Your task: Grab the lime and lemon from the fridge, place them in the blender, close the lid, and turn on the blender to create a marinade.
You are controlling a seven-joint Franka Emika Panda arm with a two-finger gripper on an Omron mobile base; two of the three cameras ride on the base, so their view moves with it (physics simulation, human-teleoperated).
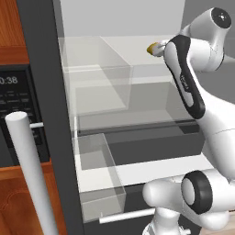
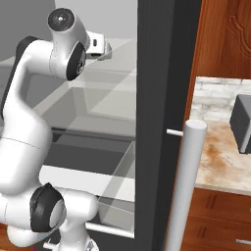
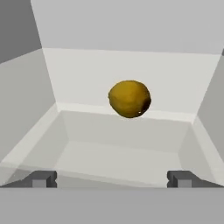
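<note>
The lemon (image 3: 129, 99), a yellow oval fruit, lies around the middle of an upper glass shelf of the open fridge (image 1: 42, 59), well in front of its white back wall. My gripper (image 3: 111, 179) is open and points straight at it. Its two dark fingertips (image 3: 41, 178) stand wide apart and short of the fruit, touching nothing. From the left base view only a bit of the lemon (image 1: 153, 48) shows past my forearm. In the right base view my hand (image 2: 99, 47) reaches into the top shelf. The lime, the blender and the lid are out of view.
Clear bins (image 1: 98, 174) and glass shelves fill the fridge below my arm. The long white door handle (image 2: 188, 181) stands in the foreground. A black microwave (image 1: 16, 105) sits left of the fridge. A grey box (image 2: 242, 122) rests on the stone counter (image 2: 218, 157) at the right.
</note>
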